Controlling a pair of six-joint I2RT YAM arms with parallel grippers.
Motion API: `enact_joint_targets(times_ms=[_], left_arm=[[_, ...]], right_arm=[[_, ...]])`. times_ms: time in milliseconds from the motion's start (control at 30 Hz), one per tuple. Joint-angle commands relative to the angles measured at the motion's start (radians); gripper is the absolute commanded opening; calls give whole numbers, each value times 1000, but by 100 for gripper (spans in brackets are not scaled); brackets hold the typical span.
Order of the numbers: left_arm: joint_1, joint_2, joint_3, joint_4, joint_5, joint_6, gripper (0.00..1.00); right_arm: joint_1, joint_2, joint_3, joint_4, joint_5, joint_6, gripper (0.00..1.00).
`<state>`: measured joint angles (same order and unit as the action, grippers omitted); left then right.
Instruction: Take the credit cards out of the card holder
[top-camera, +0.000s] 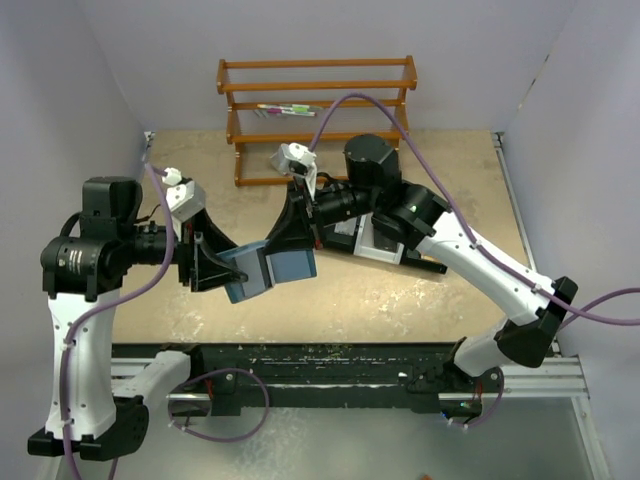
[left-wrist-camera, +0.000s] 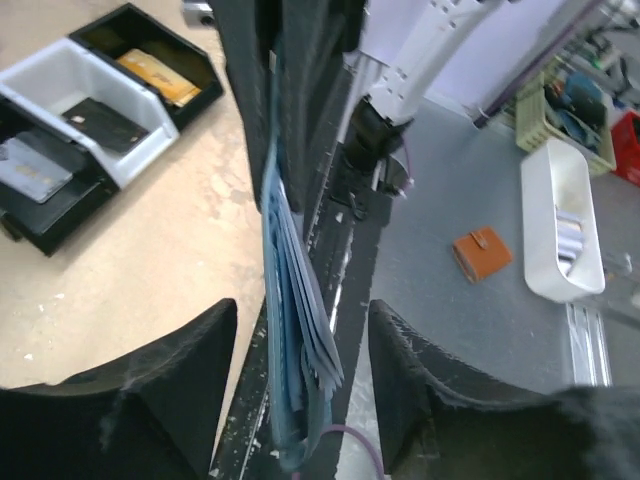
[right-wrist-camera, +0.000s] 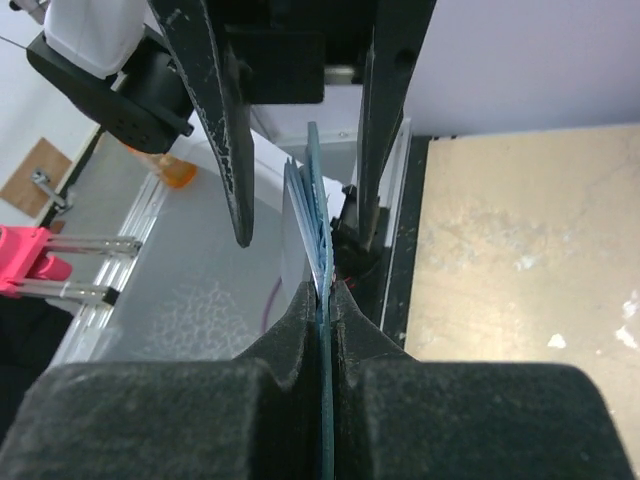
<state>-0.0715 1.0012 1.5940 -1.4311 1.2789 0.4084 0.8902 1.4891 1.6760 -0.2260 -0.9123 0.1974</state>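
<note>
The teal-blue card holder (top-camera: 270, 268) hangs in the air above the table between both arms. My right gripper (top-camera: 297, 238) is shut on its far half; in the right wrist view the pads pinch its thin edge (right-wrist-camera: 326, 295). My left gripper (top-camera: 222, 268) is open, with one jaw on each side of the holder's near half. In the left wrist view the holder (left-wrist-camera: 288, 270) is edge-on, its pocket layers fanned out, between my spread fingers (left-wrist-camera: 150, 400). A dark credit card (left-wrist-camera: 100, 120) and a grey one (left-wrist-camera: 28, 168) lie in the tray. No card shows sticking out of the holder.
The three-compartment tray (left-wrist-camera: 120, 165) sits on the table under the right arm, with an orange-brown item (left-wrist-camera: 160, 75) in its far bin. A wooden rack (top-camera: 315, 110) stands at the back. Off the table there are a white bin (left-wrist-camera: 562, 215) and an orange wallet (left-wrist-camera: 482, 253).
</note>
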Motion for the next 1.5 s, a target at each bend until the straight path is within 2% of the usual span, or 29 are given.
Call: enact_joint_targets(times_ms=[0, 233, 333, 467, 600, 667, 700, 767, 900, 1033, 1100, 1133, 1267, 1300, 1333, 1400, 1467], left_arm=[[-2, -66, -48, 235, -111, -117, 64], [-2, -91, -133, 265, -141, -165, 65], [-2, -90, -173, 269, -124, -186, 62], [-2, -78, -180, 285, -59, -232, 49], [-2, -47, -184, 299, 77, -300, 36], [-2, -24, -184, 306, 153, -343, 35], [-2, -14, -185, 310, 187, -364, 38], [-1, 1, -181, 316, 225, -392, 50], [-2, -16, -188, 377, 199, -446, 65], [-2, -61, -240, 558, 166, -613, 68], [-1, -70, -249, 591, 146, -642, 64], [-1, -71, -250, 593, 134, -646, 59], [-1, -59, -255, 580, 97, -643, 22], [-1, -56, -256, 575, 99, -642, 16], [-1, -52, -256, 575, 108, -647, 13], [-1, -48, -259, 580, 132, -660, 11], [-1, -47, -258, 589, 149, -674, 10]], right_arm=[[4, -43, -11, 52, 33, 79, 0], [4, -70, -13, 69, 221, 149, 0], [4, -75, -17, 84, 236, 170, 0], [4, -112, -72, 170, 187, 226, 0], [4, -152, -121, 233, 161, 266, 0], [4, -159, -131, 240, 165, 272, 0], [4, -162, -134, 241, 171, 273, 0], [4, -165, -137, 229, 188, 274, 0], [3, -164, -138, 230, 227, 286, 0], [4, -162, -134, 223, 256, 293, 0], [4, -165, -138, 219, 271, 295, 0], [4, -167, -141, 220, 276, 293, 0], [4, -183, -173, 242, 266, 321, 0], [4, -185, -183, 252, 247, 335, 0], [4, -185, -189, 257, 228, 340, 4], [4, -185, -194, 257, 216, 339, 17], [2, -189, -200, 257, 215, 339, 38]])
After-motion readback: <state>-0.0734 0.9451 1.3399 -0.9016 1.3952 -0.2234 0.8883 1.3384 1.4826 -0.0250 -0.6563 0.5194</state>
